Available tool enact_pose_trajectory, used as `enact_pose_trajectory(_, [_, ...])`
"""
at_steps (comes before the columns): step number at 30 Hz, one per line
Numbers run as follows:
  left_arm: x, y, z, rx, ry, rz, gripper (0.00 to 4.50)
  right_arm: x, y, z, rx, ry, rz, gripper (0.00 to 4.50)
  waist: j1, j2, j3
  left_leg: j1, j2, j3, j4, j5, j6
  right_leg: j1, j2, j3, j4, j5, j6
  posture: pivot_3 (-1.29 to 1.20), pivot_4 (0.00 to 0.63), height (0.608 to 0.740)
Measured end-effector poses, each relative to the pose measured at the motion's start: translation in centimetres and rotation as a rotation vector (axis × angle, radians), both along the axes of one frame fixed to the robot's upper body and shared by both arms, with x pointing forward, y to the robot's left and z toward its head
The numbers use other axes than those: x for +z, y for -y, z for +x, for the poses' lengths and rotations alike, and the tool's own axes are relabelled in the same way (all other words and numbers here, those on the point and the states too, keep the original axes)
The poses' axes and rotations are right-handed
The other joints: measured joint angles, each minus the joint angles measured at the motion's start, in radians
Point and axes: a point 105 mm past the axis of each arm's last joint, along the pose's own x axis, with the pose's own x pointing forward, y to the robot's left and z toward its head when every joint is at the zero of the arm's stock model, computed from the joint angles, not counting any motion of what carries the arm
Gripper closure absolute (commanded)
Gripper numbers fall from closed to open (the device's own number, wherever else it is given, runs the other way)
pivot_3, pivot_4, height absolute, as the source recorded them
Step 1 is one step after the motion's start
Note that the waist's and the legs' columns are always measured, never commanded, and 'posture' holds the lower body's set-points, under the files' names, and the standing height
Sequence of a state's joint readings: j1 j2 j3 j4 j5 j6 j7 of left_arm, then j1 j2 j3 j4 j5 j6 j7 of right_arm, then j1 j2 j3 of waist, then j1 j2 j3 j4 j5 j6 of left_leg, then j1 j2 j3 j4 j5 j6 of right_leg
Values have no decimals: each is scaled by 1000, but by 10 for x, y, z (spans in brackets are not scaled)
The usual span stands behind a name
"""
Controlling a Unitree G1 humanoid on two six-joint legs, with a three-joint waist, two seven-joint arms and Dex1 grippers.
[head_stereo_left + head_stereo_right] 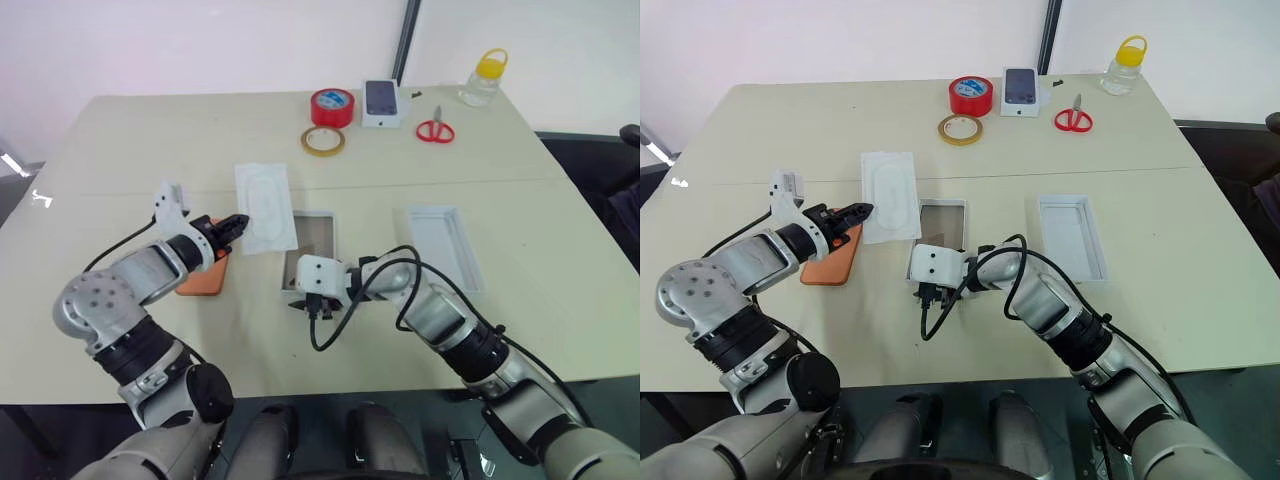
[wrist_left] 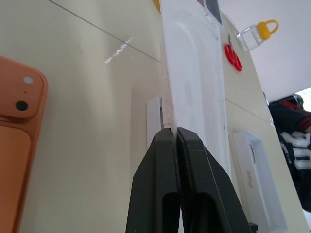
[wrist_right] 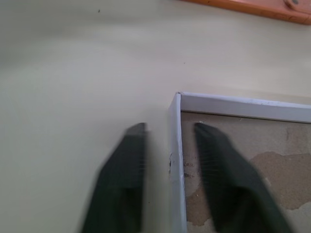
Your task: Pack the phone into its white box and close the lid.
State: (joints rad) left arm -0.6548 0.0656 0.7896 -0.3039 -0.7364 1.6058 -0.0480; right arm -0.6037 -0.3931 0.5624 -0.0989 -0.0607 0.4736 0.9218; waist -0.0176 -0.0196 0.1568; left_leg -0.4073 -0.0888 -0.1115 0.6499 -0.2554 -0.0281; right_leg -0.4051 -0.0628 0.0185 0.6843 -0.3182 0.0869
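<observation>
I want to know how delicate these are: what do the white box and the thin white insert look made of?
The white box: probably matte paperboard, with thin white walls and a brownish, patchy fibrous-looking floor. The thin white insert: seemingly moulded pulp or thin plastic, a matte sheet with a pressed rounded recess; which one is unclear.

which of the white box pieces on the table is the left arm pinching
The thin white insert with the rounded recess; the left gripper jaws are shut on its edge. The white box and the lid lie apart from it.

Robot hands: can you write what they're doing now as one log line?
left gripper: shut on insert | right gripper: open, straddling box wall | phone: on table | lid: off
</observation>
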Motion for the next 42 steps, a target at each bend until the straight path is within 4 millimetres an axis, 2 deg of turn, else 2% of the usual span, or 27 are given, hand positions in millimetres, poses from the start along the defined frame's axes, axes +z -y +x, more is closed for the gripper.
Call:
enact_pose_trajectory(5, [-10,8,-4,-31,-28,26,4500,26,29,-4,-10,46,39,1785,5,0,0,0,0,0,0,0,0,1,0,0,-1,0,0,0,150,740])
enact_pose_trajectory(10, [-28,30,-9,-114,-89,108,4500,28,79,2,-128,41,-16,1785,5,0,0,0,0,0,0,0,0,1,0,0,-1,0,0,0,150,740])
enact_pose_trajectory(12, [-32,39,-11,-145,-103,115,4500,31,92,5,-168,46,-18,1785,1,0,0,0,0,0,0,0,0,0,0,0,0,0,0,0,150,740])
enact_pose_trajectory(15, [-35,51,-13,-181,-114,138,4500,37,96,7,-191,59,-9,1785,0,0,0,0,0,0,-1,0,0,0,0,1,0,0,0,0,150,740])
enact_pose_trajectory(23, [-43,58,-15,-185,-144,144,4500,40,88,6,-196,68,27,1785,7,0,0,0,0,0,0,0,0,0,0,1,0,0,0,0,150,740])
enact_pose_trajectory(26, [-44,63,-16,-191,-150,116,3515,38,86,6,-196,64,28,1733,6,0,0,0,0,0,0,0,0,0,0,1,0,0,0,0,150,740])
enact_pose_trajectory(32, [-38,69,-17,-208,-124,77,593,38,86,6,-200,65,30,1733,5,0,0,0,0,0,0,0,0,1,0,0,0,0,0,0,150,740])
enact_pose_trajectory(37, [-35,58,-16,-180,-110,76,593,39,85,8,-215,60,38,1733,4,0,0,0,0,0,0,0,0,0,0,1,0,0,0,0,150,740])
enact_pose_trajectory(42, [-16,47,-12,-164,-41,67,593,48,70,12,-228,42,114,1733,6,0,0,0,0,0,0,0,0,0,0,0,0,0,0,0,150,740])
